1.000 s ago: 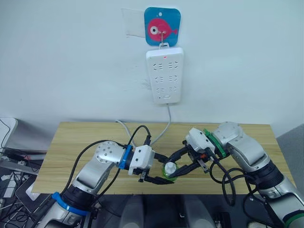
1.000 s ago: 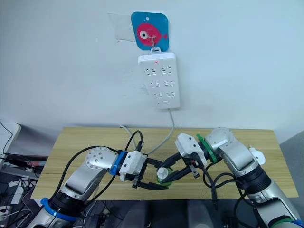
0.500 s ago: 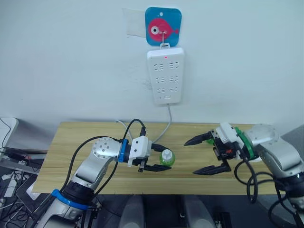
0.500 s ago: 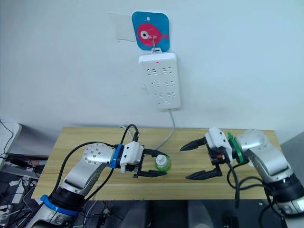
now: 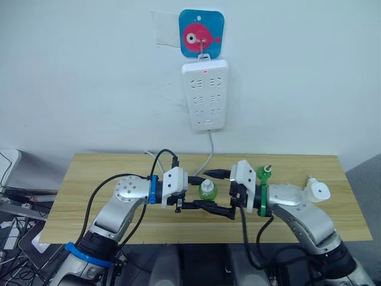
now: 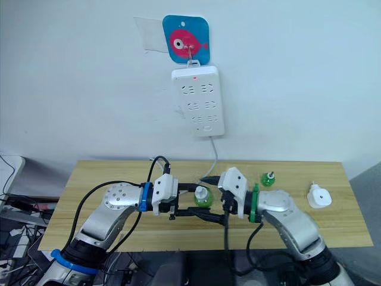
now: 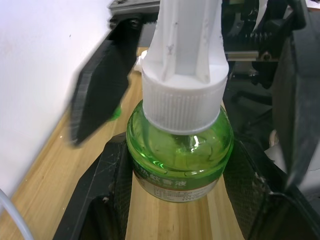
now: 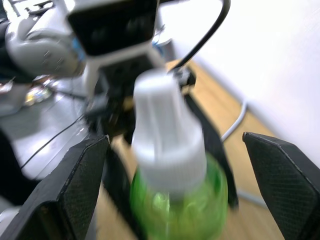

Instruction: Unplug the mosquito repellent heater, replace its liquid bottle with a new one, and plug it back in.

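Two hazards from here, plus what each camera adds; on the wooden table [image 5: 89,179], room to spare, so little chance of anything going over the edge; up on the wall, white power strip [image 5: 205,94] with no plug in its sockets.

Left gripper [image 7: 179,195] clamped on the capped green bottle [image 5: 207,190], pads tight against its sides; right gripper [image 8: 182,192] with fingers wide apart, straddling that bottle without touching; likely trouble if both squeeze at once: bottle twisted or tipped, or fingers colliding, given such crowding.

Mosquito repellent heater [image 5: 317,190] loose on the table near its right end, well apart from both grippers; second green bottle [image 5: 264,174] just behind the right arm, easily toppled by a swing of that arm.

Head views alone for strip; left wrist view alone for the grip's contact.
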